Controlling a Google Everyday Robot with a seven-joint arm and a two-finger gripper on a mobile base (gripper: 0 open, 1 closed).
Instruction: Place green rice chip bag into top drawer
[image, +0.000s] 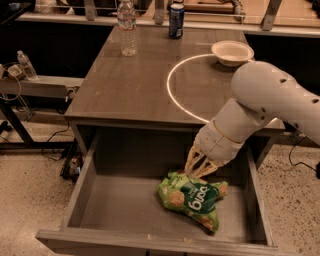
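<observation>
The green rice chip bag (192, 197) lies on the flat bottom of the open top drawer (117, 207), right of centre, label up. My gripper (195, 171) hangs just above the bag's back upper edge, inside the drawer. Its tan fingers (191, 159) are spread apart and hold nothing; the tips are at or just over the bag's top edge. My white arm (265, 102) reaches in from the right over the table's front corner.
On the tabletop (125, 85) stand a water bottle (127, 27), a dark can (175, 20) and a cream bowl (232, 52), all at the back. A bright ring (172, 95) marks the top. A side shelf (35, 85) with a small bottle (25, 65) is at the left.
</observation>
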